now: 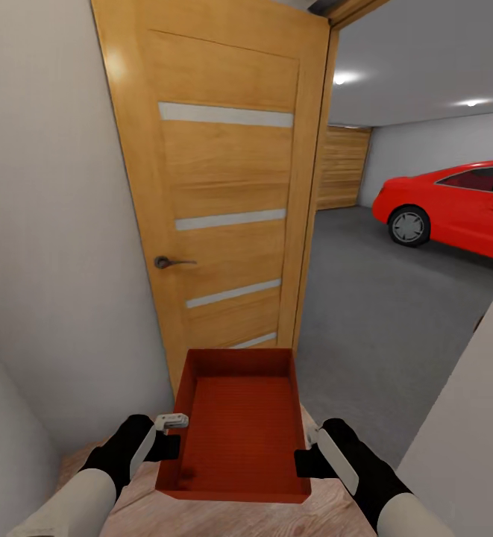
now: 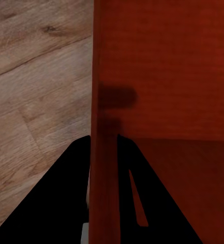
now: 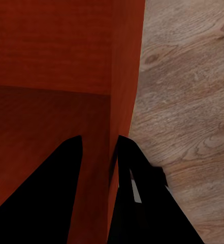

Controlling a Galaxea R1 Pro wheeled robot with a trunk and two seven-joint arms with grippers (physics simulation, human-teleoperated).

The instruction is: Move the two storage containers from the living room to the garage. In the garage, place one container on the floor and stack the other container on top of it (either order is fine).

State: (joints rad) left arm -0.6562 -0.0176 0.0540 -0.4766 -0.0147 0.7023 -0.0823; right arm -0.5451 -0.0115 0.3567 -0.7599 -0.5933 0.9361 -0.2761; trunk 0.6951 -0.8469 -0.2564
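Light wood-plank flooring (image 1: 119, 514) lies underfoot at a doorway. Above it hangs one red-orange storage container (image 1: 239, 425), carried between both arms: the left gripper (image 2: 102, 152) pinches its left wall, one finger inside and one outside, and the right gripper (image 3: 99, 152) clamps the right wall likewise. The thin, smooth, rigid walls look light but slippery, so opposed rim grips suit it. Beyond stand an open wooden door (image 1: 224, 186), the garage's grey concrete floor (image 1: 373, 313) and a red car (image 1: 462, 205).
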